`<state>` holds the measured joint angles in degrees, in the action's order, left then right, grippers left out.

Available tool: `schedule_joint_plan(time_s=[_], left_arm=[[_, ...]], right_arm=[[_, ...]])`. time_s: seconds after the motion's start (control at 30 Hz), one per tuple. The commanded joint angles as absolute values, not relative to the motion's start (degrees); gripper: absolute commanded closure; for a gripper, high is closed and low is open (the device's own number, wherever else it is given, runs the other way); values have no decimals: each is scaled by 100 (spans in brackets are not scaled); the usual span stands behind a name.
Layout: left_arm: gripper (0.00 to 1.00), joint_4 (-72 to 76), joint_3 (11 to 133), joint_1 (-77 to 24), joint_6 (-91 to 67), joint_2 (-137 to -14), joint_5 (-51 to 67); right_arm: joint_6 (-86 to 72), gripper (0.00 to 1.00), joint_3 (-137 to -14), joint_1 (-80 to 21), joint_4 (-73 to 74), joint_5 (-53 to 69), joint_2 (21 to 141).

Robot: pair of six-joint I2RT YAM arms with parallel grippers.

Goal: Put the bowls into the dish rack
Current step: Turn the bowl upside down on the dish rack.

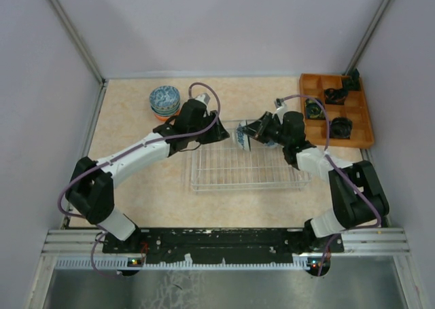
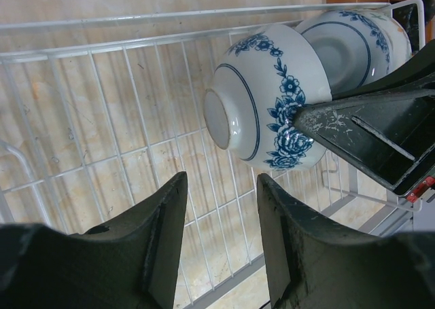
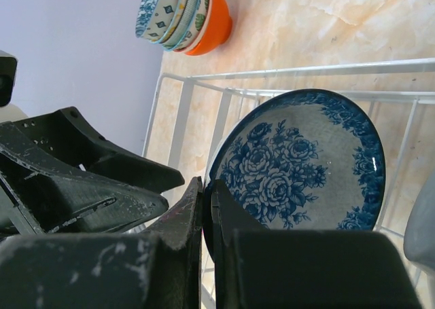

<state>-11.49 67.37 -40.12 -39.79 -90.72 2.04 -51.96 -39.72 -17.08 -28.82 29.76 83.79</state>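
A white bowl with blue flowers (image 2: 265,105) hangs on its side over the far part of the dish rack (image 1: 224,176), and my right gripper (image 3: 209,190) is shut on its rim. Its inside, painted with blue roses (image 3: 306,159), faces the right wrist camera. In the top view this bowl (image 1: 242,138) sits just left of the right gripper (image 1: 253,131). A second blue-and-white bowl (image 2: 357,41) stands on edge in the rack behind it. A stack of bowls (image 1: 164,100), orange at the bottom (image 3: 212,17), rests on the table beyond the rack's left corner. My left gripper (image 2: 221,214) is open and empty above the rack's wires (image 2: 102,119).
An orange wooden compartment tray (image 1: 360,129) with black items (image 1: 341,127) stands at the back right. Both arms meet over the rack's far edge, the left gripper (image 1: 217,134) close to the held bowl. Grey walls close in the table on three sides.
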Motion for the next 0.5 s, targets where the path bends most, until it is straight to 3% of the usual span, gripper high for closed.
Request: schedule_joint_plan(time_s=[0.0, 0.47], left_arm=[[49, -985, 6951, -4052, -3954, -9182, 158], [49, -935, 7101, -4074, -3955, -9427, 215]], right_arm=[[-5385, 100, -4001, -1661, -3802, 2993, 8426], [-5360, 100, -3956, -1658, -3873, 2808, 8622]])
